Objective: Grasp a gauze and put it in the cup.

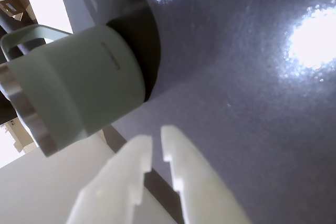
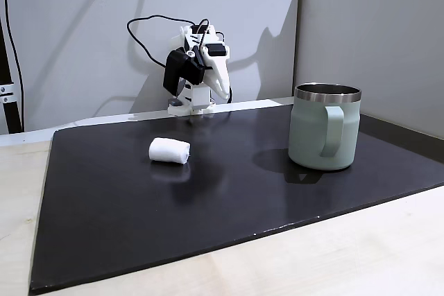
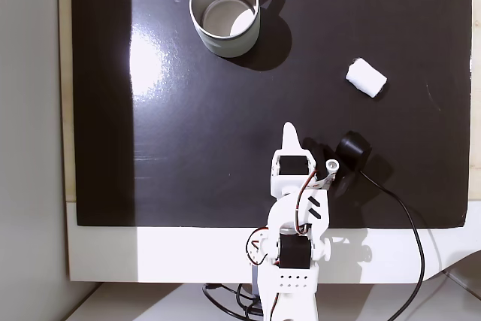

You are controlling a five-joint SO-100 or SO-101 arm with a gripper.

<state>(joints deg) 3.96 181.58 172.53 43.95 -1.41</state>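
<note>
A black mat (image 2: 229, 199) covers the tabletop. The sage-green cup (image 2: 324, 128), upright and empty, stands near the mat's right edge in a fixed view. The white arm (image 3: 294, 223) sits folded at the rear edge, gripper (image 1: 156, 136) nearly closed, grasping nothing. The gauze (image 2: 169, 150) lies left of centre, well apart from both.

The black mat (image 3: 188, 148) is seen from directly above in a fixed view and low across it in another; the wrist view, seemingly tilted, is held close.
</note>
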